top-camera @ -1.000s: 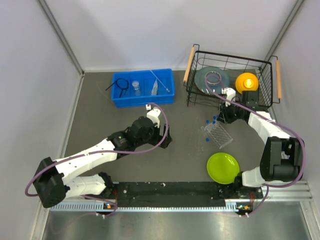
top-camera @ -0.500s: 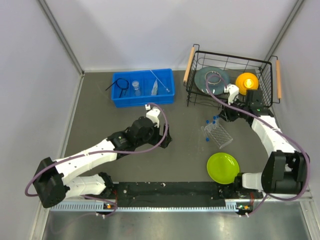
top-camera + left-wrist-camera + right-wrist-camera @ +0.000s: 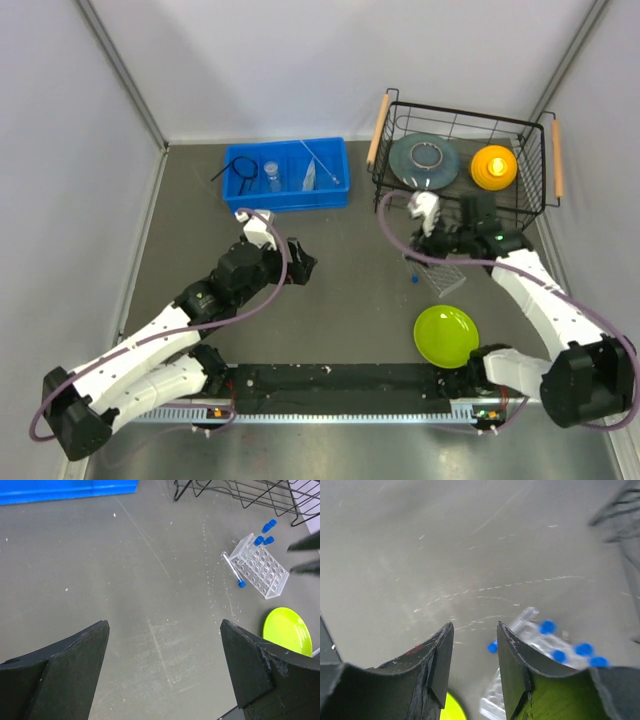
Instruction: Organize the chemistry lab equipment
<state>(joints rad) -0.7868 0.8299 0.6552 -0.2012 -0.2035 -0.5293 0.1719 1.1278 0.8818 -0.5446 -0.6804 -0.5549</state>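
Note:
A clear perforated tube rack [image 3: 441, 270] lies on the grey table, right of centre. It holds thin clear tubes with blue caps [image 3: 268, 526]. One more tube [image 3: 232, 570] lies on the table against the rack's left side. My right gripper [image 3: 428, 238] hovers just above the rack's left end, jaws partly open with nothing between them [image 3: 475, 626]. My left gripper [image 3: 303, 262] is over bare table left of the rack, wide open and empty [image 3: 164, 625]. A black ring [image 3: 245, 168], a small clear jar [image 3: 273, 178] and a clear packet [image 3: 312, 175] rest in the blue bin [image 3: 285, 200].
A wire basket [image 3: 384, 160] at the back right holds a grey dish [image 3: 425, 158] and an orange bowl [image 3: 493, 166]. A lime-green plate [image 3: 446, 335] sits near the front, just below the rack. Walls close in the table on three sides.
My right gripper left the basket edge and swung left and up over the rack, its jaws parting. My left arm drew back to the left and its jaws opened wider.

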